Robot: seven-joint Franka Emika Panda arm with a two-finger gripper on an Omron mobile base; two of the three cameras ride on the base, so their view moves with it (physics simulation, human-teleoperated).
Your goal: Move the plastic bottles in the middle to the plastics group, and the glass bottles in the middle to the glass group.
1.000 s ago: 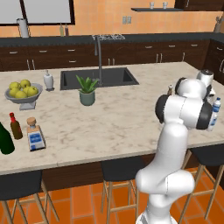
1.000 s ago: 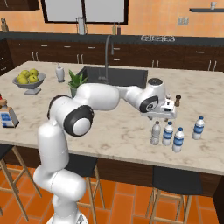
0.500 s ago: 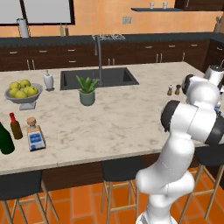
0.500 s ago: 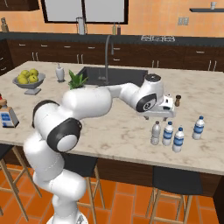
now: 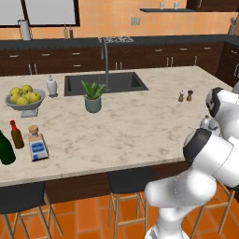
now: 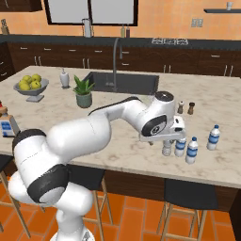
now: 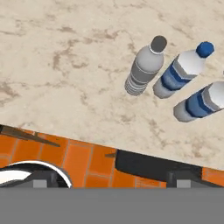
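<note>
Pincer (image 6: 165, 140): you see it spread, holding nothing, hanging above the bottle row | grey plain bottle (image 7: 142, 68): upright on the marble counter (image 6: 141, 146), just beside two blue-label bottles (image 7: 181, 70) near the front edge | cork-stoppered bottle (image 5: 36, 143): far left, near the wine bottle (image 5: 5, 147) and sauce bottle (image 5: 16, 134)

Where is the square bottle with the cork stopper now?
In the left base view the cork-stoppered square bottle stands near the counter's front left edge, just right of the small red-capped sauce bottle and the dark green wine bottle.
</note>
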